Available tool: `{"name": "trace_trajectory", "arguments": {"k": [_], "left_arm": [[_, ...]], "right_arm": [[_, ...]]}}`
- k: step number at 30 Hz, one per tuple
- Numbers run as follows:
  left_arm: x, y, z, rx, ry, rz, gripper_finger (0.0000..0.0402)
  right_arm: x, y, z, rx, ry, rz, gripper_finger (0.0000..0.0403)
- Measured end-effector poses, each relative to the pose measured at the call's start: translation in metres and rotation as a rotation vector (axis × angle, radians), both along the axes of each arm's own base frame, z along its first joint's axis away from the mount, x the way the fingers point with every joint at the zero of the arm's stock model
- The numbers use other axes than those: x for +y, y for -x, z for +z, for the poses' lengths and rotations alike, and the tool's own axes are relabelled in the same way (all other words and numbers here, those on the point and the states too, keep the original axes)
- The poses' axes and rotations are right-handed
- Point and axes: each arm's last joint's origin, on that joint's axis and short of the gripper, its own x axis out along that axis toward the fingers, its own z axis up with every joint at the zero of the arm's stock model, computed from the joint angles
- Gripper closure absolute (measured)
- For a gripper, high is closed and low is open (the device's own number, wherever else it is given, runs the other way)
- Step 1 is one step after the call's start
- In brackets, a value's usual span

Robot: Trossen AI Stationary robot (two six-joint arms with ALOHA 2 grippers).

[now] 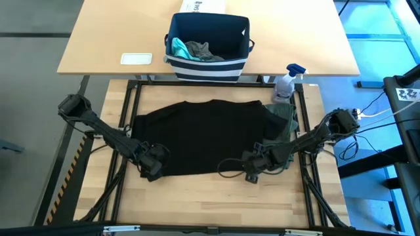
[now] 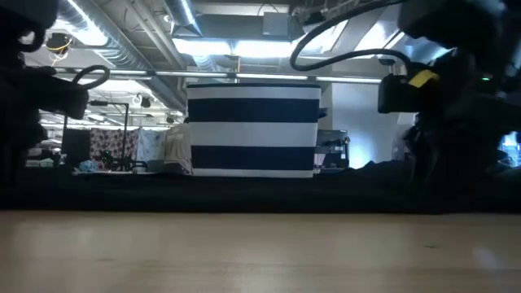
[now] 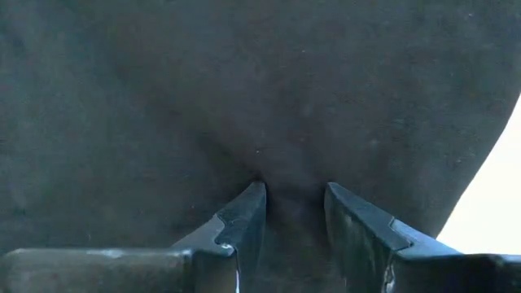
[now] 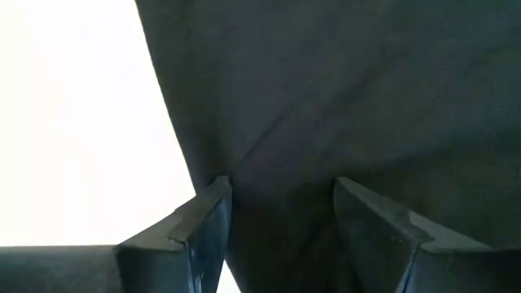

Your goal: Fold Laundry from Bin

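Black T-shirt [image 1: 203, 137] spread flat on the table [image 1: 210, 196], near hem under left tool [image 1: 152, 169] and right tool [image 1: 252, 172], fingers part-open over cloth, olive piece [image 1: 285, 118] beyond right tool, bin [image 1: 209, 46] farthest, holding teal and grey laundry [image 1: 193, 50]

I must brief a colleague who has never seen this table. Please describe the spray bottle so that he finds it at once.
Start at the navy striped bin on the far tabletop. To its right, where the two tables meet, the spray bottle stands upright, just behind the olive-green garment. It is the only clear bottle there, with a blue trigger head.
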Motion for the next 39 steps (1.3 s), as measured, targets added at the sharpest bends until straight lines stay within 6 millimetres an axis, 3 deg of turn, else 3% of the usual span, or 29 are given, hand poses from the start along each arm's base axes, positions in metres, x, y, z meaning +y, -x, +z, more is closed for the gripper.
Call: {"name": "trace_trajectory", "arguments": {"k": [7, 15, 20, 24, 31, 34, 39], "left_arm": [[-0.01, 0.0, 0.0, -0.035, 0.046, -0.041, 0.0276], [-0.014, 0.002, 0.0, -0.04, 0.061, -0.015, 0.0276], [-0.015, 0.0, 0.0, -0.06, 0.088, 0.016, 0.0276], [-0.017, -0.003, 0.001, -0.094, 0.107, 0.016, 0.0276], [-0.014, -0.005, 0.001, -0.166, 0.009, 0.075, 0.0276], [-0.014, -0.005, 0.001, -0.168, 0.004, 0.087, 0.0276], [-0.023, -0.001, -0.003, -0.16, 0.012, 0.063, 0.0276]], "right_arm": [[-0.003, 0.001, -0.002, -0.036, 0.069, -0.044, 0.0188], [-0.002, 0.0, -0.001, -0.065, -0.042, -0.262, 0.0188], [0.008, -0.01, 0.018, -0.177, -0.133, -0.446, 0.0188], [0.005, -0.017, 0.028, -0.267, -0.122, -0.62, 0.0188], [-0.002, -0.019, 0.0, -0.192, -0.096, -0.722, 0.0188], [0.009, -0.021, -0.013, -0.146, -0.122, -0.68, 0.0188], [0.039, -0.013, -0.016, -0.176, -0.194, -0.632, 0.0188]]}}
